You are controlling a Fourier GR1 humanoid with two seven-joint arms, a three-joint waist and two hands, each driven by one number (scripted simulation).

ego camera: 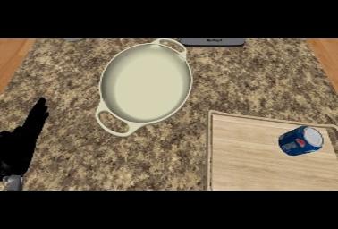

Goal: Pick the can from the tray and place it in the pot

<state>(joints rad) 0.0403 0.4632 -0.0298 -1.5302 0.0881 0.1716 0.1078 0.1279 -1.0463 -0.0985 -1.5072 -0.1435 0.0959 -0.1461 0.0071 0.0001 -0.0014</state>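
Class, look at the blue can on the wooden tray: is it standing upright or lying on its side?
Standing upright: the can shows its silver end face and blue side on the tray.

A speckled brown granite bench point(251, 80) is filling most of the head view, its mottled top stretching from side to side. Strips of orange-brown wood floor point(12, 58) are showing past its left and right ends. At the far edge, a flat dark grey object point(213, 42) is lying, only partly in view, too cut off to identify.
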